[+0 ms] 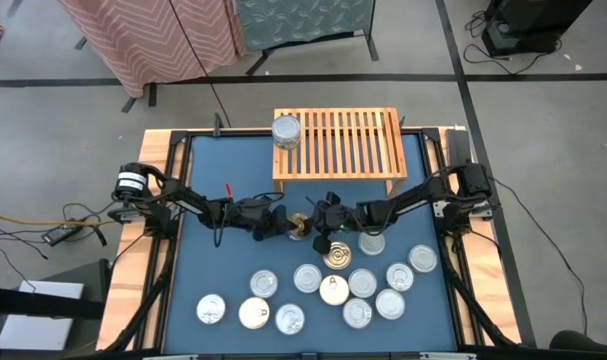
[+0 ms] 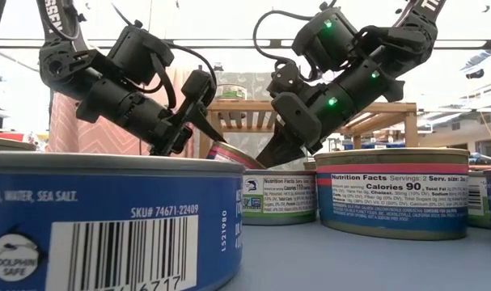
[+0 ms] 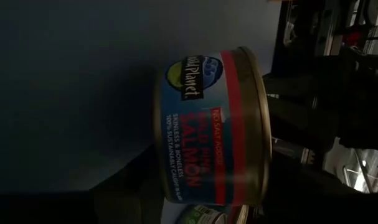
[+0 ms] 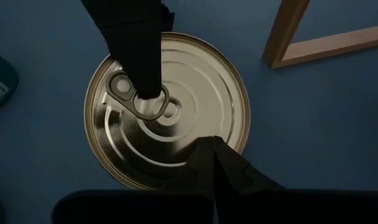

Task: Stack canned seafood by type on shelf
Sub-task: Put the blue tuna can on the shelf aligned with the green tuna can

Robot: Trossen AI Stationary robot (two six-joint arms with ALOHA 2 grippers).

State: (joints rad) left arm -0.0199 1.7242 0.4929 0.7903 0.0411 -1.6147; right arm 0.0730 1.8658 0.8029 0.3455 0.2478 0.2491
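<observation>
Straddling a tilted gold-rimmed salmon can (image 3: 207, 127) with a blue and red label, the left gripper (image 1: 279, 224) stands part open at mid-table. Opposite, the right gripper (image 1: 318, 222) is closed, fingertips (image 4: 145, 74) on that can's ribbed lid. Silver tins (image 1: 308, 278) lie nearer; one can (image 1: 286, 132) sits on the slatted wooden shelf (image 1: 348, 145).

Blue table mat (image 1: 233, 260), chevron-patterned cloth (image 1: 153, 35), floor cables (image 1: 43, 225)

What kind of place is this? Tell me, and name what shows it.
Probably a robotics lab or test room, not a shop. Two arms are bolted to a blue-topped table, loose cables trail over a bare grey floor, and fabric screens stand behind the wooden rack.
</observation>
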